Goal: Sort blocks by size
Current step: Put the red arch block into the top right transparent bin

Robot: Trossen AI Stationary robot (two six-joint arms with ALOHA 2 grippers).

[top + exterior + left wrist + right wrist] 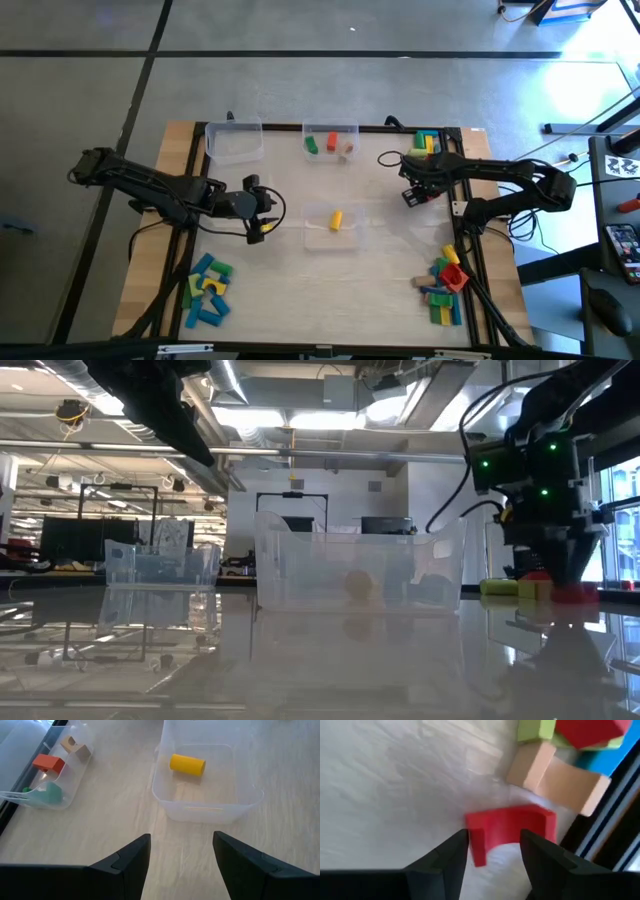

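right wrist view looks down past the right gripper [490, 852] onto a red arch-shaped block [512, 827] lying flat on the desk [395, 785]. the arch sits directly ahead of the two dark fingers [445, 862], its hollow side facing them and its long axis running crosswise to the way they point. one leg of the arch lies just off the tip of one finger, and the arch's hollow opens onto the gap between them. the fingers stand apart and do not yet seem to be gripping anything. just beyond the arch lie a tan block [555, 772], a green one and a blue one, close enough to crowd a grasp.

seen from above, the right gripper [415, 190] hovers near the far right corner of the desk, beside a small heap of blocks [427, 143]. the left gripper [262, 212] waits well apart, near the middle of the desk, its fingers open and empty, facing a clear tub [335, 228] that holds one yellow cylinder [337, 219].

the right arm is plainly the nearer one to the red arch. the coming move likely turns on closing across one leg, or the short width, of the arch.
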